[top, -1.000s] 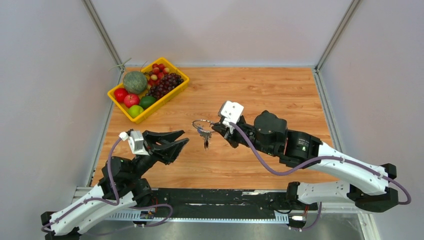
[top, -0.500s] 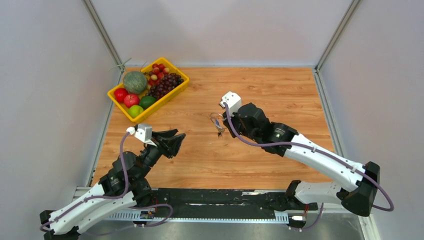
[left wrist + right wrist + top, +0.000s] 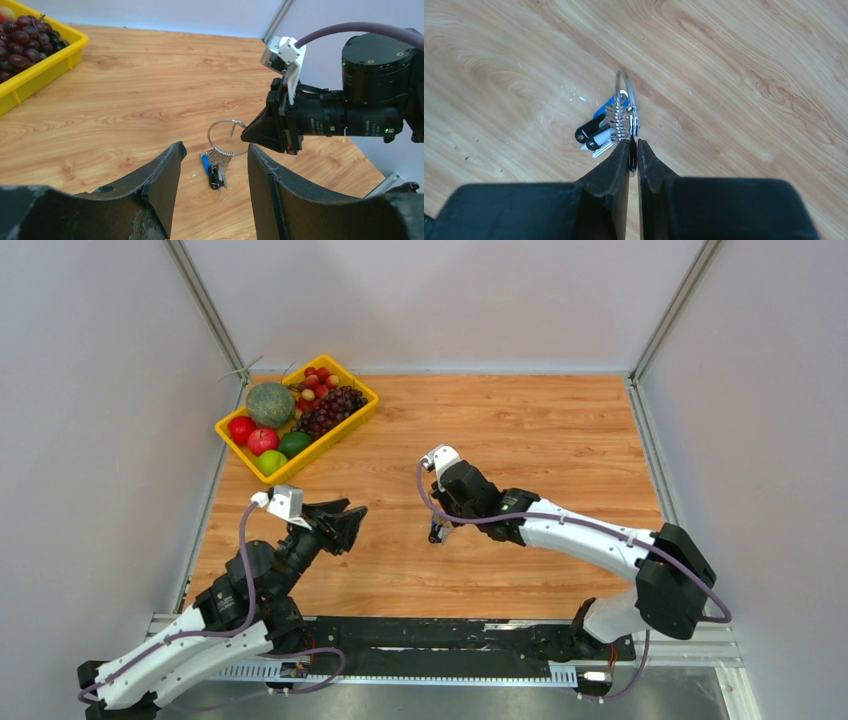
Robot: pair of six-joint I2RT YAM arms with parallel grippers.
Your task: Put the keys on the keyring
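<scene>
My right gripper (image 3: 438, 527) is shut on the thin silver keyring (image 3: 624, 98) and holds it on edge low over the wooden table. The ring is a thin silver loop in the left wrist view (image 3: 226, 138). Several small keys (image 3: 598, 132) with blue, black and white heads hang bunched on it and touch the wood; they also show in the left wrist view (image 3: 215, 170). My left gripper (image 3: 345, 523) is open and empty, to the left of the keys, with its fingers (image 3: 165, 172) framing them from a distance.
A yellow basket (image 3: 312, 453) of fruit, with a melon, apples, a lime and grapes, stands at the far left; its corner shows in the left wrist view (image 3: 47, 64). White walls close the table on three sides.
My right arm has stretched out and lowered, carrying the keyring and keys toward the near side and down to the table. My left gripper has drawn back a little.
</scene>
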